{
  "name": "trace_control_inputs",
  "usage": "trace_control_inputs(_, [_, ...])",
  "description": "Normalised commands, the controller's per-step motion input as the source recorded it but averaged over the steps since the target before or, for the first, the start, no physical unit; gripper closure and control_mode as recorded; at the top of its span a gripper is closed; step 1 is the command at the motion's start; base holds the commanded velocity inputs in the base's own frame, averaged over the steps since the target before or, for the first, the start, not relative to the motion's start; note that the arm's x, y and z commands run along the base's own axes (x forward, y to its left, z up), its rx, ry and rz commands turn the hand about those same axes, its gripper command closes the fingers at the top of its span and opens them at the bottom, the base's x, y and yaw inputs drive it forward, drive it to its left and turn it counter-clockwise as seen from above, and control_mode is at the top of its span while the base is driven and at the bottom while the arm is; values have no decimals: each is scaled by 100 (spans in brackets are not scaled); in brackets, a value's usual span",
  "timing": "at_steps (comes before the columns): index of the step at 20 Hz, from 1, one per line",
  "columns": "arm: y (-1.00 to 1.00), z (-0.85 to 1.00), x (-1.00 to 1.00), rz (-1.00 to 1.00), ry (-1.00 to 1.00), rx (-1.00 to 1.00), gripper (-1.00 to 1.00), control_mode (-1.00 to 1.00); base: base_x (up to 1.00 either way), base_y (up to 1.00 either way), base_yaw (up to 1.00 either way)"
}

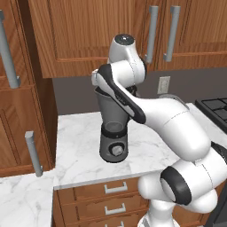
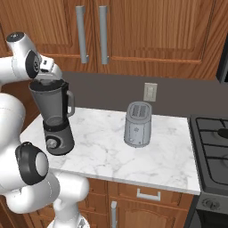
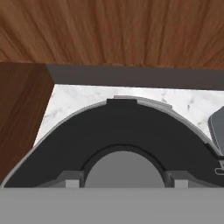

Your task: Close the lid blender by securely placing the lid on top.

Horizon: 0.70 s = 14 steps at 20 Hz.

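The blender point(image 1: 114, 148) point(image 2: 53, 113) stands on the marble counter point(image 2: 102, 151) near its left end, a translucent grey jar on a dark base with a round knob. My gripper point(image 2: 46, 76) hovers right over the jar mouth. Seen from the hand, the gripper point(image 3: 124, 180) is shut on the grey centre knob of the black lid point(image 3: 122, 127). The lid covers the mouth, with the jar rim point(image 3: 153, 103) showing just outside its edge. I cannot tell whether the lid rests on the rim or hangs slightly above it.
A silver toaster point(image 2: 138, 124) stands mid-counter, well right of the blender. The stove point(image 2: 211, 138) point(image 1: 217, 106) lies at the counter's right end. Wooden upper cabinets point(image 2: 133, 31) hang close behind my hand. A tall cabinet point(image 1: 26, 111) borders the counter on the left.
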Motion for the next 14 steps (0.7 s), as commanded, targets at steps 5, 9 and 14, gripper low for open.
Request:
trace_control_inputs(5, [1, -23, 0, 0, 0, 0, -100, -100, 0, 0, 0])
trace_control_inputs(9, [0, -14, 0, 0, 0, 0, -100, -100, 0, 0, 0])
trace_control_inputs(14, [0, -12, -23, 0, -1, 0, -100, -100, 0, 0, 0])
